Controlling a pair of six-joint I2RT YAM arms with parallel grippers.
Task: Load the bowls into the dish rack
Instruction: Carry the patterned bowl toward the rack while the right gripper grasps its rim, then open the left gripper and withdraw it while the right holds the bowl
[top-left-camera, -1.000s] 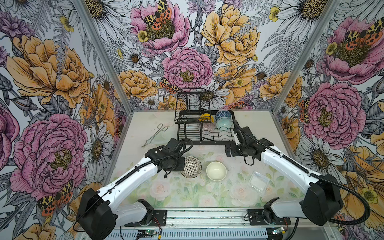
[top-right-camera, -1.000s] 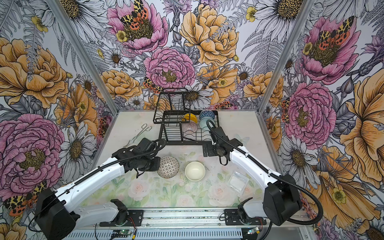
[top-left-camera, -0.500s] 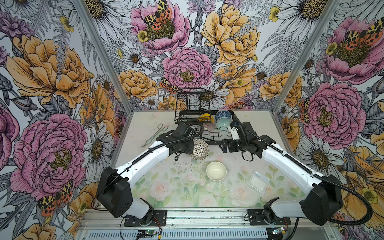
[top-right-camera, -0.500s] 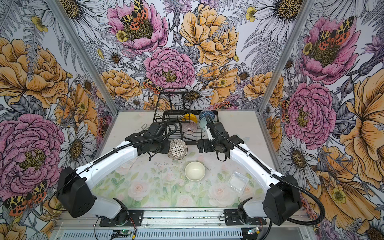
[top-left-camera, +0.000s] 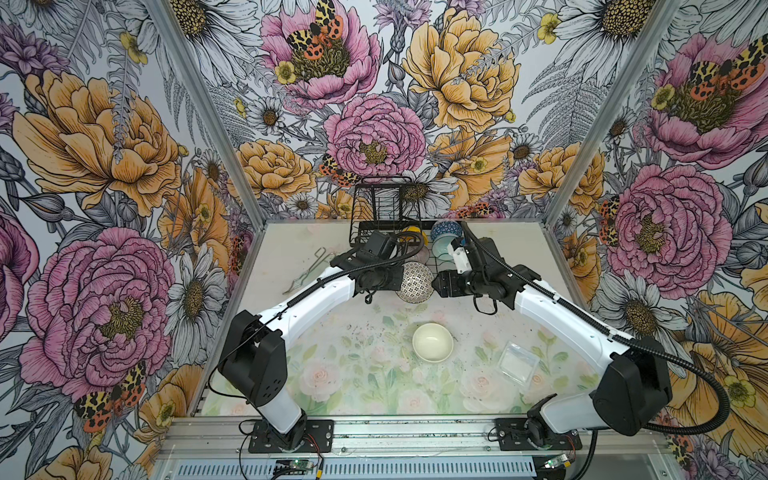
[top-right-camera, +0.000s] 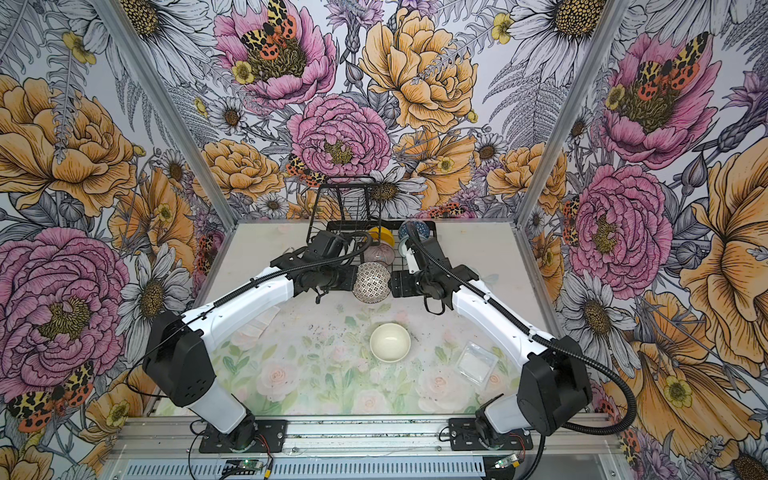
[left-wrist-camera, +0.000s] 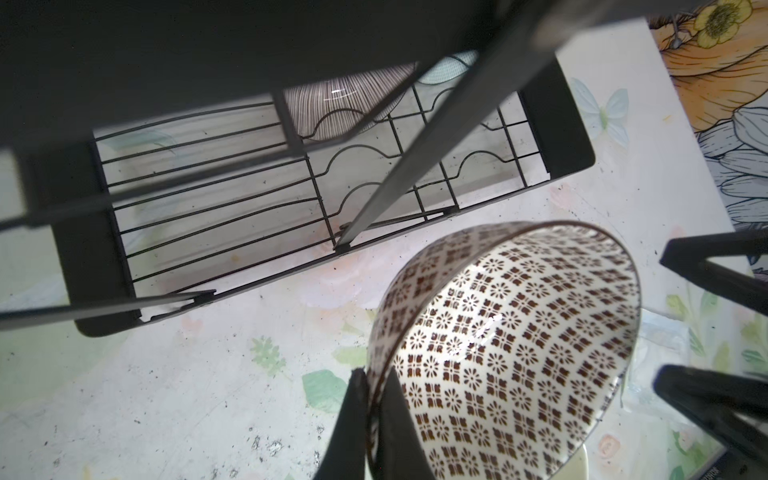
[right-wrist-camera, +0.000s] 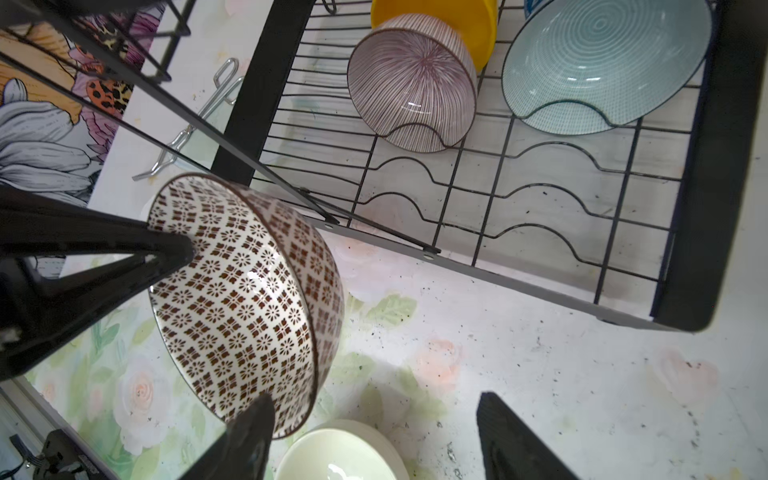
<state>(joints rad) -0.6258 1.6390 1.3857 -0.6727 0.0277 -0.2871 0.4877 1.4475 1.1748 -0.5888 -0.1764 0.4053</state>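
Beside the wire rack (right-wrist-camera: 257, 112) hangs a glossy bowl (right-wrist-camera: 249, 299).

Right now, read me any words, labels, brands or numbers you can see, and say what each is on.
No text can be read.
Pale print on a black arm part, left wrist view: too small and blurred.
The patterned bowl and dish rack carry no lettering.

Glossy glazed brown-and-white bowl (left-wrist-camera: 498, 353); matt black wire dish rack (right-wrist-camera: 715, 208); bare shiny metal tongs (top-left-camera: 306, 271) at its eight o'clock
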